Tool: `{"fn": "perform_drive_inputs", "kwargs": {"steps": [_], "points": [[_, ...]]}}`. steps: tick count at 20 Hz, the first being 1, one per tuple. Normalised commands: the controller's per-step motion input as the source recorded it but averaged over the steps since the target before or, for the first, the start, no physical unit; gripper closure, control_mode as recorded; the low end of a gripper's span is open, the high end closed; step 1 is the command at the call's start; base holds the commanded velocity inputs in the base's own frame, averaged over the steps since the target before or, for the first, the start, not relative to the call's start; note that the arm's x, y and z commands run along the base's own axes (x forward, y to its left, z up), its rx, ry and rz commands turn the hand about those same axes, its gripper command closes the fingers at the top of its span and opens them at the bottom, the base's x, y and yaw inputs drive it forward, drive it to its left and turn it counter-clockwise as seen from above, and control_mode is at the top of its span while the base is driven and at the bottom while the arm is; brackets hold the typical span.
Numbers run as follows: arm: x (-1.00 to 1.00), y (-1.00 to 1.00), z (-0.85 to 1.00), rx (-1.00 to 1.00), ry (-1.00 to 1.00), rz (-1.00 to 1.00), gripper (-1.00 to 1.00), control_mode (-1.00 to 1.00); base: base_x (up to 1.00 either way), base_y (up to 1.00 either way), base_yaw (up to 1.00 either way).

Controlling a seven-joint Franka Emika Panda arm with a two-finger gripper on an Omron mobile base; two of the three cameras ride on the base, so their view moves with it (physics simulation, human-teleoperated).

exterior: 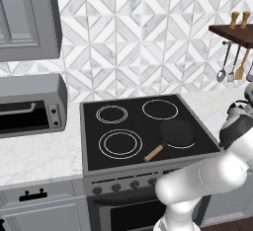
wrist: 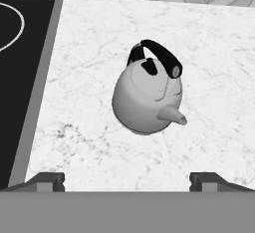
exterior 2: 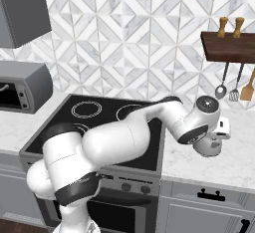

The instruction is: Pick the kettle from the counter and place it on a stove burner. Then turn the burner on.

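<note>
The silver-grey kettle (wrist: 147,95) stands upright on the white marble counter (wrist: 89,137) to the right of the cooktop, its dark handle arched over the top and its short spout pointing to the lower right of the hand view. My gripper (wrist: 128,181) hovers above it, open, with nothing between the fingertips (wrist: 47,179). From the right base view the kettle (exterior 2: 210,147) sits just under my hand. The stove burner (exterior: 120,143), the biggest double white ring, lies at the front left of the black glass and is bare and unlit.
A black frying pan (exterior: 176,133) with a wooden handle rests on the front right ring. Control knobs (exterior: 116,187) line the stove front. A grey oven box (exterior: 29,109) stands on the left counter. A wooden shelf (exterior 2: 229,45) with hanging utensils (exterior 2: 234,90) is above the kettle.
</note>
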Motion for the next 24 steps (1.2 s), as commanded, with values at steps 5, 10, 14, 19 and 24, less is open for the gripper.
{"fn": "perform_drive_inputs", "kwargs": {"steps": [5, 10, 14, 19, 24], "points": [[0.41, -0.14, -0.09, 0.00, 0.00, 0.00, -1.00, -1.00, 0.00, 0.00, 0.00], [0.40, -0.01, -0.20, 0.00, -0.02, 0.00, -1.00, -1.00, 0.00, 0.00, 0.00], [0.31, -0.03, -0.17, 0.02, -0.01, 0.00, -1.00, -1.00, 0.00, 0.00, 0.00], [0.23, -0.09, -0.10, 0.03, 0.00, 0.00, -1.00, -1.00, 0.00, 0.00, 0.00], [0.05, -0.19, -0.14, 0.00, -0.01, 0.00, -1.00, -1.00, 0.00, 0.00, 0.00]]}}
